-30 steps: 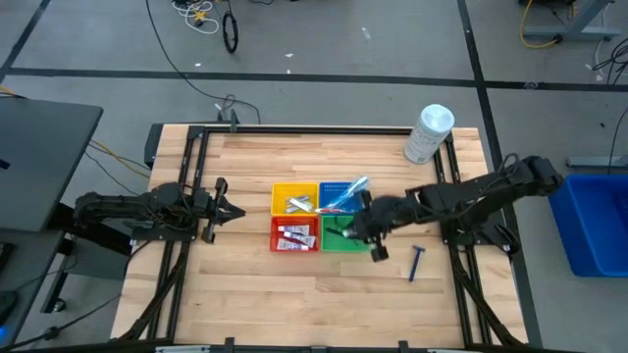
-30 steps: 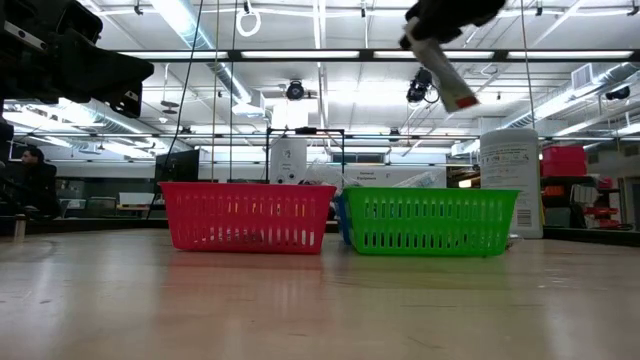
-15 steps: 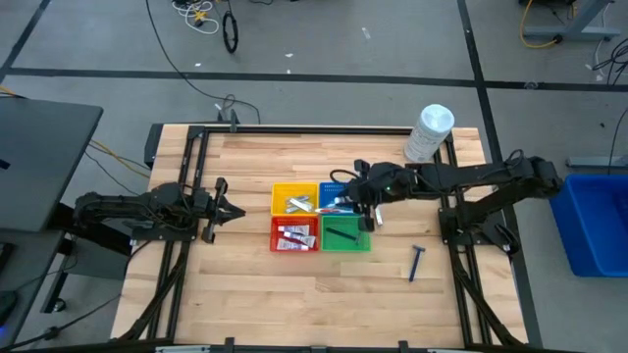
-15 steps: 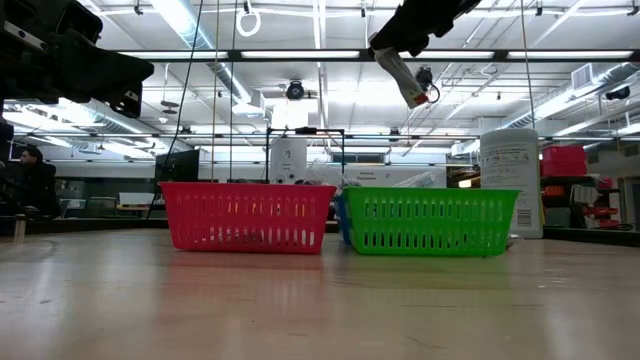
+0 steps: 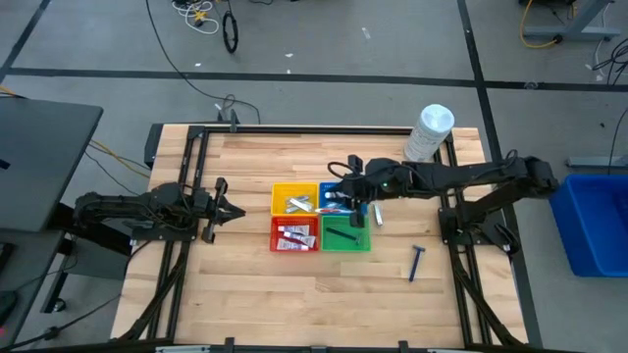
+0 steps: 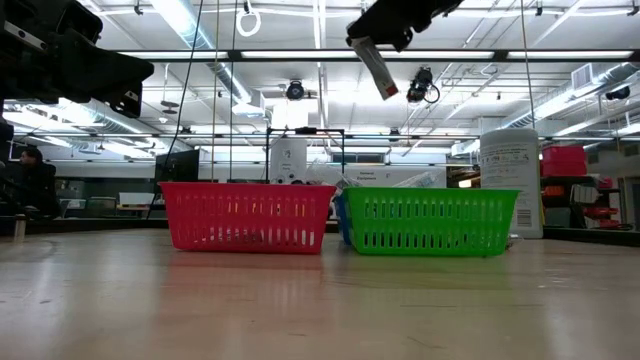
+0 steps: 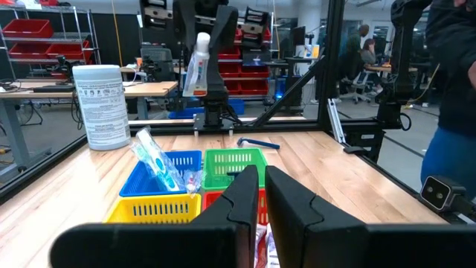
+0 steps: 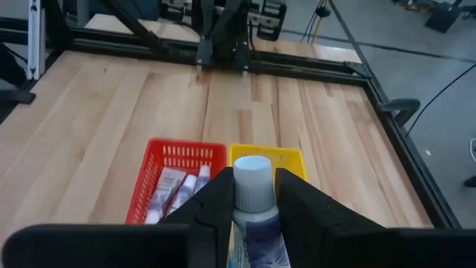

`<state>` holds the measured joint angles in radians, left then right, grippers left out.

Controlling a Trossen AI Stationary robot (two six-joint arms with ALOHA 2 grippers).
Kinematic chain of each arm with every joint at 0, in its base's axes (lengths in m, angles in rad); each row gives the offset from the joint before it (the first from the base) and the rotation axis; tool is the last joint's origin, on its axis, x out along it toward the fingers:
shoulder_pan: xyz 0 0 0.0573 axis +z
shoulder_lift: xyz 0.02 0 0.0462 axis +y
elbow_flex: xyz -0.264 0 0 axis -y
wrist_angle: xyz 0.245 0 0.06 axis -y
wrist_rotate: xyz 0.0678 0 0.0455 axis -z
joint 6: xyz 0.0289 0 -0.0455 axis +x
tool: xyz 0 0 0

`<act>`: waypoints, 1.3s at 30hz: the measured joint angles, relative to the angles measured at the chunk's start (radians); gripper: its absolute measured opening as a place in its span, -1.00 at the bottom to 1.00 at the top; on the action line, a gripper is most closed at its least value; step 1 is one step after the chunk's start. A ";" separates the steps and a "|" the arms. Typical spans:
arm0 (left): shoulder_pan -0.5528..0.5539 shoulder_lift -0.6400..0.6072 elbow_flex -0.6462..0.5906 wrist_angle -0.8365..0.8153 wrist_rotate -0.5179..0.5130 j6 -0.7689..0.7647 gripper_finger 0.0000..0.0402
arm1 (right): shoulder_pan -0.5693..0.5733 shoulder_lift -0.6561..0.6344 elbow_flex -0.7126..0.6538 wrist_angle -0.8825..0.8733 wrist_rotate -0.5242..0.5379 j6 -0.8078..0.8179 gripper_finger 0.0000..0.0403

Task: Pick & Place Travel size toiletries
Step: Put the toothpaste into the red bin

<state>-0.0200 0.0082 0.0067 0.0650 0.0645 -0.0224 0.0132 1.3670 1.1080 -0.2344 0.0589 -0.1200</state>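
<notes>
A pale wooden surface (image 5: 245, 284) edged by a black frame is seen from above, with four small baskets grouped at its middle: yellow (image 5: 294, 199), blue (image 5: 335, 192), red (image 5: 294, 235) and green (image 5: 345, 236). The right claw (image 5: 361, 204) is held high above the blue and green baskets, pinching a small white-capped tube (image 8: 253, 212) between its fingers; from table height the tube (image 6: 378, 66) hangs tilted well above the baskets. More tubes (image 5: 293, 234) lie in the red basket, toothbrushes (image 7: 160, 160) stick out of the blue one, and a dark razor (image 5: 343, 235) lies in the green one. Another razor (image 5: 417, 262) lies on the bare wood, right of the baskets. A large white container (image 5: 429, 132) stands at the far right corner. The left claw (image 5: 218, 208) waits at the left, its fingers pressed nearly together. Beyond, a workshop with red bins, desks and seated people is visible.
</notes>
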 joint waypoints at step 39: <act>0.000 0.000 0.000 -0.001 0.000 0.000 -0.84 | 0.055 0.298 0.149 0.194 -0.011 0.037 -0.51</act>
<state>-0.0200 0.0085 0.0065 0.0640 0.0643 -0.0225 0.0681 1.6653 1.2568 -0.0404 0.0479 -0.0826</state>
